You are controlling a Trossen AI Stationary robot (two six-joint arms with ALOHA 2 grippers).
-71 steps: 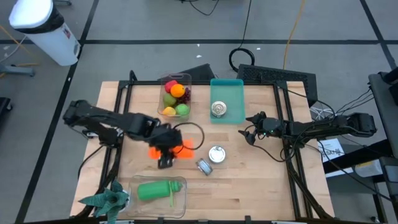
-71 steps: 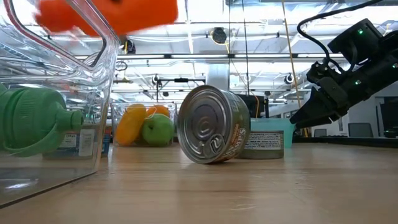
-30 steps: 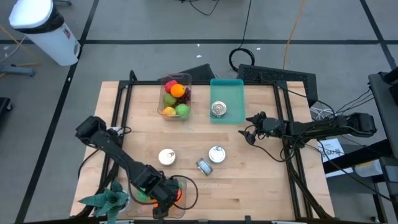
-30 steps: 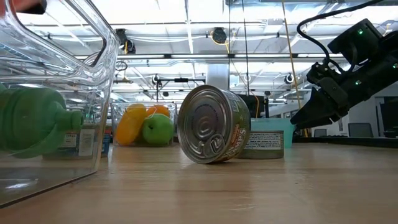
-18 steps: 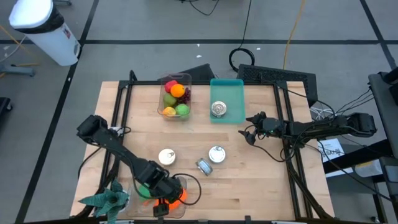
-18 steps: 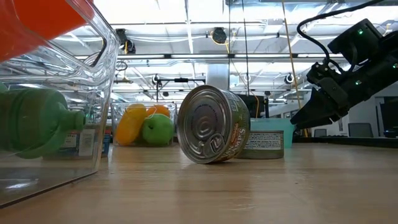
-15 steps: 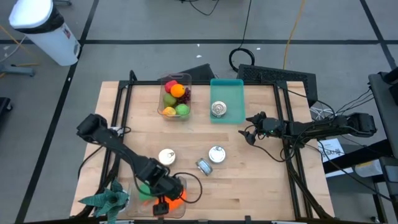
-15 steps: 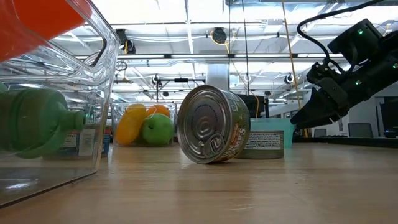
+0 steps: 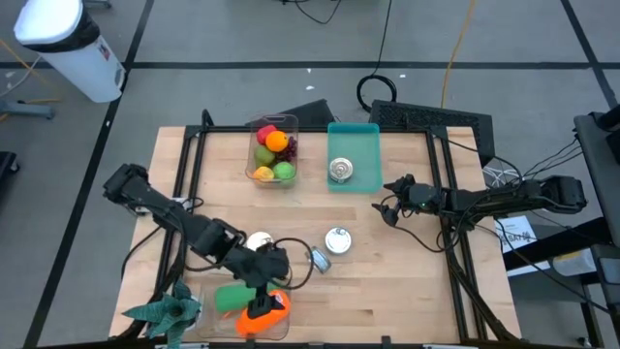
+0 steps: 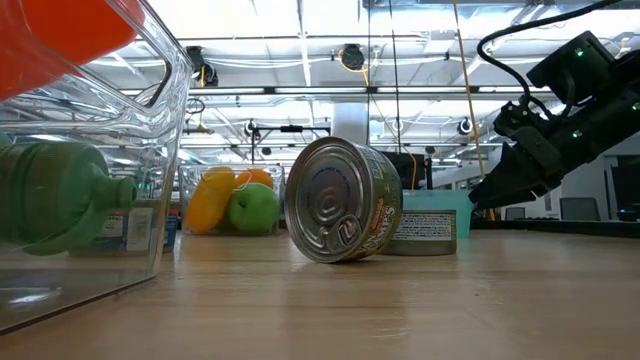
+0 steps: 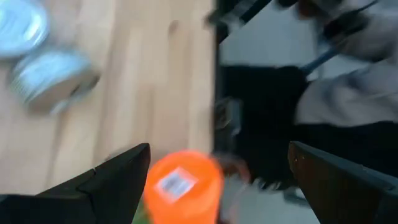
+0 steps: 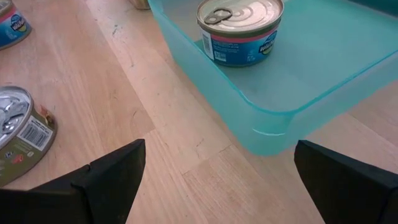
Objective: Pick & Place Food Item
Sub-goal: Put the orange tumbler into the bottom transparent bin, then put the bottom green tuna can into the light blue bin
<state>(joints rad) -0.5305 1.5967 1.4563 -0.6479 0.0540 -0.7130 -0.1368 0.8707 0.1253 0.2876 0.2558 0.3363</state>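
An orange food item [image 9: 264,310] with a white label [image 11: 171,184] lies in the clear bin [image 9: 282,283] at the table's near edge, beside a green bottle [image 9: 231,297]. In the low view the orange item [image 10: 60,30] sits high in the bin, above the green bottle [image 10: 50,195]. My left gripper [image 9: 263,288] hangs open above the bin, slanting down, its fingers either side of the orange item and apart from it. My right gripper [image 9: 387,208] waits open at the right, near the teal tray [image 9: 368,136].
Three cans stand or lie mid-table: one [image 9: 258,240] beside my left arm, one upright [image 9: 336,239], one on its side [image 9: 318,258]. Another can [image 12: 239,28] sits in the teal tray. A clear fruit bin [image 9: 273,150] stands at the back. A green plant [image 9: 160,312] is at the near left corner.
My left gripper has moved from over the table's middle to above the clear bin. The orange item has gone from my left gripper into the bin beside the green bottle. My right arm has kept still.
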